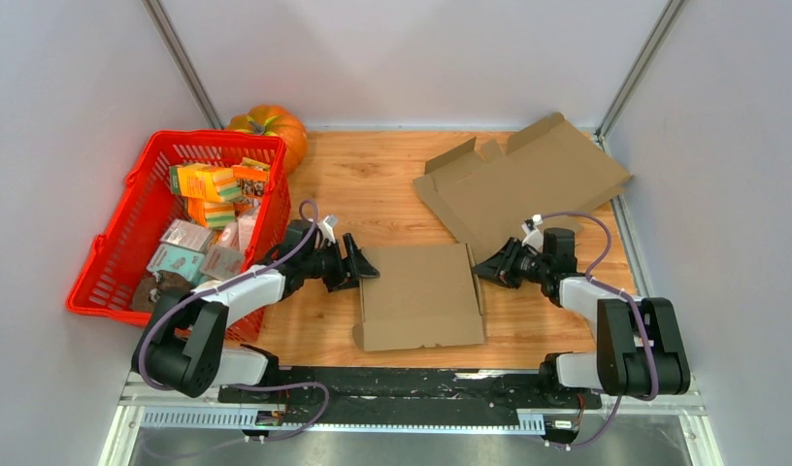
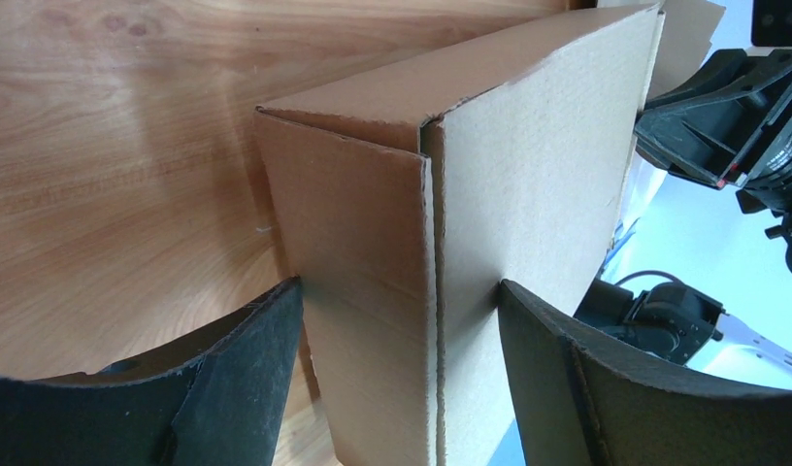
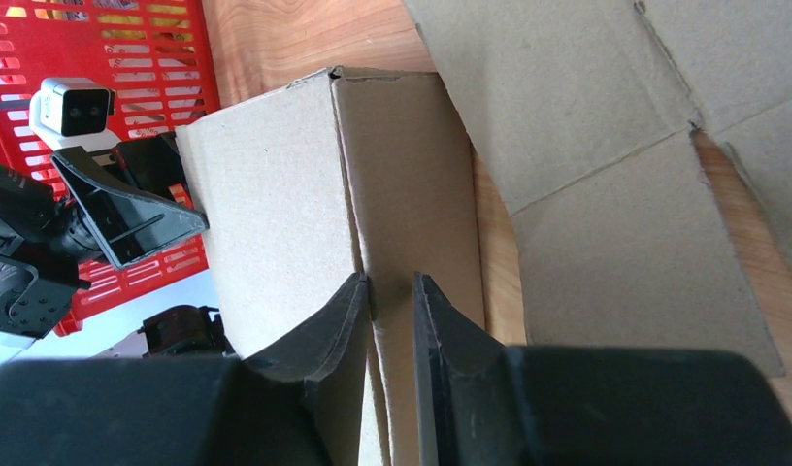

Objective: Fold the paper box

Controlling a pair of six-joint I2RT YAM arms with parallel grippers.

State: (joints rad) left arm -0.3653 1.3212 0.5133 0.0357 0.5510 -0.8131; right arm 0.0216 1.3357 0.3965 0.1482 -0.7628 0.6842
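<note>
While the paper box sits partly formed at the near middle of the worktop, between the two arms, the left wrist view shows two of its faces meeting at a seam with a slight gap.

Right end effector: jaws narrow, pinched on the cardboard at the box's right edge, by the look of it a firm hold.

Left end effector: jaws spread wide, straddling the box's left end, a finger to either side, nothing clamped.

Step in hand, as I read it: pressing the left end closed. To do it well, close squarely across the seam so the flap seats flush and does not splay. The right grip serves as brace against sliding.

Outward: flat cardboard sheet behind-right. Red basket of packets to the left, pumpkin behind it.
</note>
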